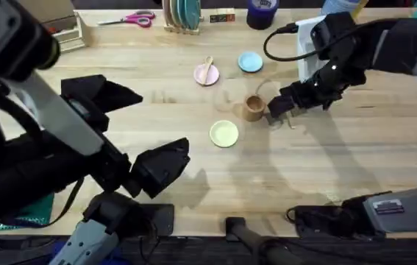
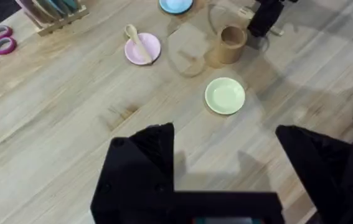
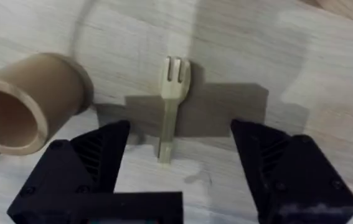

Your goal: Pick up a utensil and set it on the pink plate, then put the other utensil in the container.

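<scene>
The small wooden spoon (image 1: 208, 70) (image 2: 137, 42) lies across the pink plate (image 1: 202, 76) (image 2: 148, 52). The wooden fork (image 3: 171, 99) lies flat on the table beside the tan cylindrical container (image 1: 253, 107) (image 2: 231, 43) (image 3: 23, 109), which stands upright. My right gripper (image 1: 276, 110) (image 3: 179, 165) hovers low over the fork, open, with the handle's end between its black fingers (image 3: 89, 165). It does not touch the fork. My left gripper (image 1: 171, 158) (image 2: 226, 162) hangs open and empty above the near table, well short of the plates.
A pale yellow plate (image 1: 223, 133) (image 2: 225, 96) sits near the container and a light blue plate (image 1: 250, 62) (image 2: 176, 5) lies behind it. A clear plastic piece (image 2: 188, 50) rests between pink plate and container. Scissors (image 1: 131, 20) and a plate rack (image 1: 182, 15) line the far edge.
</scene>
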Robot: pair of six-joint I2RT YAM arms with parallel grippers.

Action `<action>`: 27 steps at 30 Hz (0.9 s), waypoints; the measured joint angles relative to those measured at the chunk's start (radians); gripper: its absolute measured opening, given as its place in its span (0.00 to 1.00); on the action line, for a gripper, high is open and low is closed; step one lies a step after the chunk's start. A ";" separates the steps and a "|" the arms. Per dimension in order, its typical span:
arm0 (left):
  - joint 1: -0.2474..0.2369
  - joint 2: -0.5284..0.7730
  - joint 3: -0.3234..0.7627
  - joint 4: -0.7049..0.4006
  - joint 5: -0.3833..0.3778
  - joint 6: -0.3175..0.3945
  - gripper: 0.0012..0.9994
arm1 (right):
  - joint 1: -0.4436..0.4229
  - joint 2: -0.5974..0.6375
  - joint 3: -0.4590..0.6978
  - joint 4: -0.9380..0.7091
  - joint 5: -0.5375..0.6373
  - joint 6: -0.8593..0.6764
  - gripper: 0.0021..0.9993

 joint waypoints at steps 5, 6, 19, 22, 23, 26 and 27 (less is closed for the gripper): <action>0.000 0.000 0.000 0.000 0.000 0.000 1.00 | 0.000 0.001 0.000 -0.001 0.018 0.001 1.00; 0.000 0.000 0.000 0.000 0.000 0.000 1.00 | 0.000 0.002 0.000 -0.001 0.019 0.001 1.00; 0.000 0.000 0.000 0.000 0.000 0.000 1.00 | -0.001 0.002 0.000 0.016 0.038 0.005 0.63; 0.000 0.000 0.000 0.000 0.000 0.000 1.00 | -0.001 0.002 0.000 0.016 0.031 0.005 0.54; 0.000 0.000 0.000 0.000 0.000 0.000 1.00 | -0.001 0.002 0.000 0.016 0.026 0.005 0.50; 0.000 0.000 0.000 0.000 0.000 0.000 1.00 | -0.001 0.002 0.000 0.016 0.004 0.007 0.10; 0.000 0.000 0.000 0.000 0.000 0.000 1.00 | -0.001 0.002 0.000 0.017 -0.003 0.008 0.06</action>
